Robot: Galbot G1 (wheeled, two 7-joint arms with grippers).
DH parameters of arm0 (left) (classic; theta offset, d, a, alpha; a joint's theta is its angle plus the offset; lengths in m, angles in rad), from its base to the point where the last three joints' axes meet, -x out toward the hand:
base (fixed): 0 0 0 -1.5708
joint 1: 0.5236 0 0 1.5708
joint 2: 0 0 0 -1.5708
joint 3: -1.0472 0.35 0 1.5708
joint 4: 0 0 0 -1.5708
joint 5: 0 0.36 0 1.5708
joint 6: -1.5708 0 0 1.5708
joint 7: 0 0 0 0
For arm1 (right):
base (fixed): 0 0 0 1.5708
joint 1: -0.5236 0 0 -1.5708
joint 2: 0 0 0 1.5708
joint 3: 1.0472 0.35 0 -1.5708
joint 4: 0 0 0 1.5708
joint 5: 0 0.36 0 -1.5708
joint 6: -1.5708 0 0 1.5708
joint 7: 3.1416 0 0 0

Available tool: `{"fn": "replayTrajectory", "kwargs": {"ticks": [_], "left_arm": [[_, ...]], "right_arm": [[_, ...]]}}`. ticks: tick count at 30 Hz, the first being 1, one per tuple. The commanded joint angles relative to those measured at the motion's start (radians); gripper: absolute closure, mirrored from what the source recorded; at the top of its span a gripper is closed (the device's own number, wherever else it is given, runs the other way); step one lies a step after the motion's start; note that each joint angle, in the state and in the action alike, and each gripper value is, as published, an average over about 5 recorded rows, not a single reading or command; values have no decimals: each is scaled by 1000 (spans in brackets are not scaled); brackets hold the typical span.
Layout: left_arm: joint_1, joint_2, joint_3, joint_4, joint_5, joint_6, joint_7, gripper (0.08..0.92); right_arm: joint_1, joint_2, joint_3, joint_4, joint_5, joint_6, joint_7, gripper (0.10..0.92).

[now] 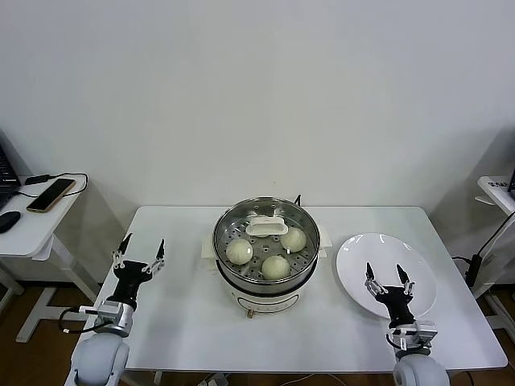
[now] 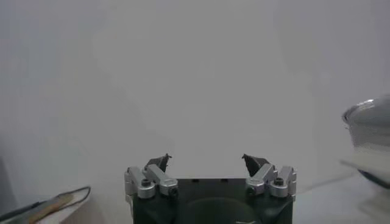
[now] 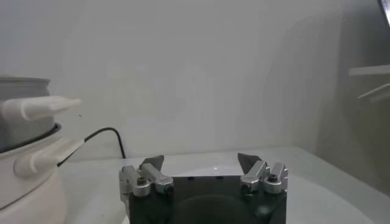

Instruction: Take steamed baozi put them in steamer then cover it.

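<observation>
Both hands are standing wide and empty: left hand (image 1: 139,252) at the counter's (image 1: 185,322) left edge, right hand (image 1: 389,278) over the plate (image 1: 418,261). 3 visible baozi (image 1: 276,267) are sitting in the steamer (image 1: 233,219), lid (image 1: 266,226) apparently on. Risk: lid dislodging if bumped.
</observation>
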Motion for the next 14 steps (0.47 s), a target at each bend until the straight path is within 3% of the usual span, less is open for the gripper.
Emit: {"fn": "replayTrajectory", "kwargs": {"ticks": [1, 14], "left_arm": [[89, 1, 4, -37, -14, -32, 15, 177], [114, -1, 10, -66, -14, -34, 17, 177]], "right_arm": [[-35, 17, 38, 14, -19, 12, -13, 203], [-49, 25, 59, 13, -26, 35, -19, 203]]}}
